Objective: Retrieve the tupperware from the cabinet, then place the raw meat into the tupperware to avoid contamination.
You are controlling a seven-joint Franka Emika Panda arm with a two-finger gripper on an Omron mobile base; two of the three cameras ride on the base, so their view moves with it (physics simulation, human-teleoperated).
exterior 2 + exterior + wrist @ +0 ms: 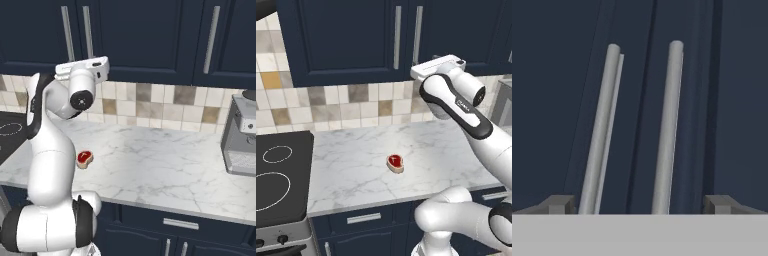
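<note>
Now fingers (639,204) apart, facing cabinet (557,100).

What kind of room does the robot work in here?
It looks like a kitchen, a rendered one: a navy wall cabinet with silver bar handles above a marble counter, a black stovetop beside it, and raw meat lying on the counter.

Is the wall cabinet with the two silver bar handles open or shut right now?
Shut. Both doors of the cabinet sit flush, its bar handles side by side ahead of the open gripper.
</note>
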